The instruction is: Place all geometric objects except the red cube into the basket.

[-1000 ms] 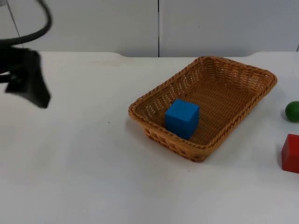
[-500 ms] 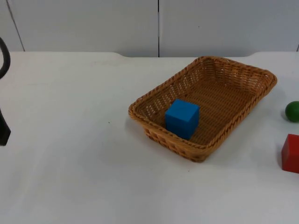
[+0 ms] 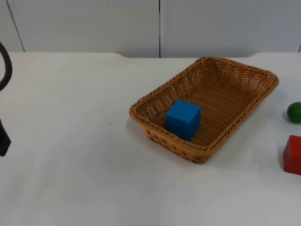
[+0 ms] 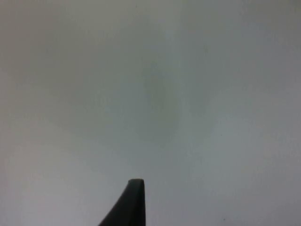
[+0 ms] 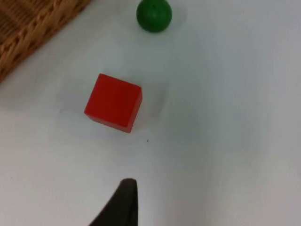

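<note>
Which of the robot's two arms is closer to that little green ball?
The right one. Its wrist camera looks down on the green ball and the red cube nearby on the table's right side. The left arm waits at the far left edge, beyond the basket.

white table top point(image 3: 84, 179), grey partition wall point(image 3: 94, 23)

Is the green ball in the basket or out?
Out. The green ball lies on the white table beside the basket, near the red cube.
</note>
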Robot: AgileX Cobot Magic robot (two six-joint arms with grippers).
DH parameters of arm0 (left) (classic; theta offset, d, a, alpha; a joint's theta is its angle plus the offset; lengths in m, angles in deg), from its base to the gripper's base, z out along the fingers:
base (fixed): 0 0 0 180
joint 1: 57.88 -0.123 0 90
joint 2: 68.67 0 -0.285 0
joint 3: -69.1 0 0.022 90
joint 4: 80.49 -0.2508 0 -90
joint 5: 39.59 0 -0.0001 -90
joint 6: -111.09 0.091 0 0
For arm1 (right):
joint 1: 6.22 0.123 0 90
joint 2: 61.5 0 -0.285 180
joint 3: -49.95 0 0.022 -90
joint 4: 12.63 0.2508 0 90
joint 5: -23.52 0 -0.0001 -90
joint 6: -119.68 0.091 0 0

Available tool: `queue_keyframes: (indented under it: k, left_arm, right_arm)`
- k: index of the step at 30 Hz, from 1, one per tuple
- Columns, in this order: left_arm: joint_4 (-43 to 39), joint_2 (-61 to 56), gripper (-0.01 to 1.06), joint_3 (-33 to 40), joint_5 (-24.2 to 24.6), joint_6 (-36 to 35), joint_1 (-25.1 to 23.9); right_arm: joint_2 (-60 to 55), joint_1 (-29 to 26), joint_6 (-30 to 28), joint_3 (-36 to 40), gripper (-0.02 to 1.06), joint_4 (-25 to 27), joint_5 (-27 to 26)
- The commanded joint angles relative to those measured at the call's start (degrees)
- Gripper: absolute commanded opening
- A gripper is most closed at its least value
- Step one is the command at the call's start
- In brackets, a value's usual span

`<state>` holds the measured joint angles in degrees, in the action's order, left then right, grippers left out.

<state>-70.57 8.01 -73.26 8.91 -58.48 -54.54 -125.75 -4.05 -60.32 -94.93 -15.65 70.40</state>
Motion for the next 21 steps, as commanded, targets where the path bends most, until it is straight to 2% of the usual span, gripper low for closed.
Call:
queue_keyframes:
  k: [1, 3, 8, 9, 11, 15, 16, 21]
  left_arm:
    - [0.59, -0.42, 1.05, 0.22, 0.38, 0.22, -0.19]
    - [0.59, -0.42, 1.05, 0.22, 0.38, 0.22, -0.19]
    - [0.75, -0.42, 1.05, 0.22, 0.39, 0.22, -0.19]
    - [0.75, -0.42, 1.05, 0.22, 0.39, 0.22, -0.19]
    - [0.75, -0.42, 1.05, 0.22, 0.39, 0.22, -0.19]
    - [0.88, -0.42, 1.05, 0.22, 0.29, 0.22, -0.19]
    - [0.88, -0.42, 1.05, 0.22, 0.29, 0.22, -0.19]
    - [1.16, -0.42, 1.05, 0.22, 0.18, 0.47, -0.19]
  right_arm:
    - [-3.73, -0.31, -0.9, -1.76, 1.05, 0.58, -0.63]
    - [-6.78, -0.31, -0.9, -3.14, 1.05, 0.58, -1.97]
    - [-23.39, -0.31, -2.63, -10.81, 1.05, 0.81, -7.06]
    - [-23.39, -0.31, -2.63, -10.81, 1.05, 0.81, -7.06]
    - [-31.3, -0.31, -2.79, -14.13, 1.05, 1.94, -10.23]
    - [-40.67, 0.95, -3.4, -17.59, 1.05, 3.02, -15.87]
    - [-40.67, 0.95, -3.4, -17.59, 1.05, 3.02, -15.87]
    - [-50.68, 3.96, -4.11, -20.4, 1.05, 3.02, -27.02]
